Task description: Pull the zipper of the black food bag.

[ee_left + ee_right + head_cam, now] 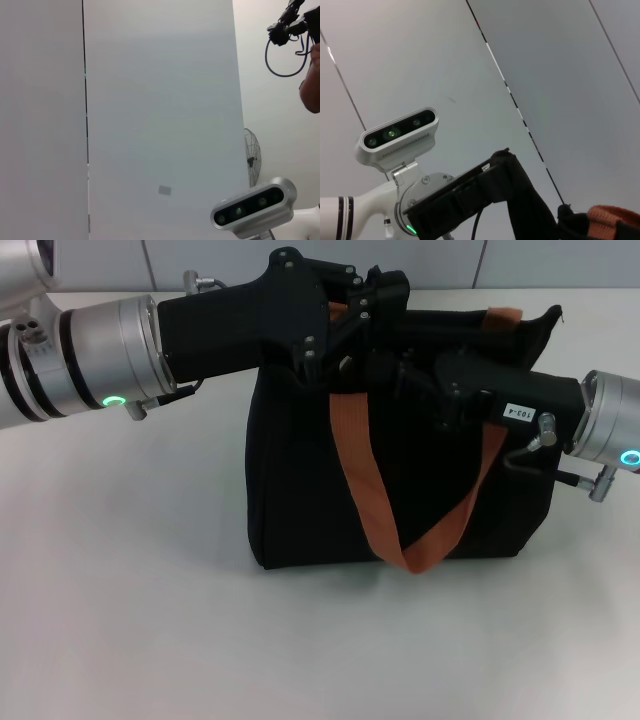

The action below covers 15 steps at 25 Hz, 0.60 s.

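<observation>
The black food bag [300,490] stands upright in the middle of the white table, and one orange-brown handle [365,490] droops down its front. My left gripper [385,295] reaches in from the left to the bag's top rim. My right gripper [385,370] comes from the right and sits just below it, against the bag's upper front. The two black gripper bodies overlap there and hide the zipper. In the right wrist view a flap of the bag's black fabric [530,200] and a bit of orange strap [610,217] show.
White table [150,620] spreads in front of the bag and to its left. A tiled wall runs behind. The left wrist view shows wall panels, a fan [252,155] and the right arm's wrist camera [252,207].
</observation>
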### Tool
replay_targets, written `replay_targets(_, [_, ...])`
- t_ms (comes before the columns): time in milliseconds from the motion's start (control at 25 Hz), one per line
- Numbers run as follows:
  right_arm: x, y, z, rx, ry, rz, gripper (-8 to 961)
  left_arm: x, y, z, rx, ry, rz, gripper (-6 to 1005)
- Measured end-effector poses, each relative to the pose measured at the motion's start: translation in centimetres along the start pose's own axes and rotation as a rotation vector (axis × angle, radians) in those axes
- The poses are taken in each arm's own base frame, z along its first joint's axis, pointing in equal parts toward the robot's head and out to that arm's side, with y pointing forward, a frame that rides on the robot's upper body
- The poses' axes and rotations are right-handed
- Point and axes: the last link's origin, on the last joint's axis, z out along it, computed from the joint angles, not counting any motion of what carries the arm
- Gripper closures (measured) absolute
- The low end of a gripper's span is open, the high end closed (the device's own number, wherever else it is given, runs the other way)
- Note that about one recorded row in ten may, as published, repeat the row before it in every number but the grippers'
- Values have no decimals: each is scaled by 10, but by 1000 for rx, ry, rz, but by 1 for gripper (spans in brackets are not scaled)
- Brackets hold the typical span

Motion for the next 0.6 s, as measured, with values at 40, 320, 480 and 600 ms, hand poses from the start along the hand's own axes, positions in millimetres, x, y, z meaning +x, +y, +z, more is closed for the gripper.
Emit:
replay_targets(40, [0, 0, 0, 1, 0, 3, 849, 0, 0, 0, 0, 0, 1, 954])
replay_targets(320, [1, -1, -5, 8, 2, 34, 938, 1, 0, -1, 2, 4, 1, 953])
replay_targets(480, [2, -1, -8, 13, -3, 49, 955, 1, 0, 0, 3, 9, 2, 952])
replay_targets(600, [2, -1, -10, 17, -6, 60, 955, 1, 0, -1, 4, 10, 1, 951])
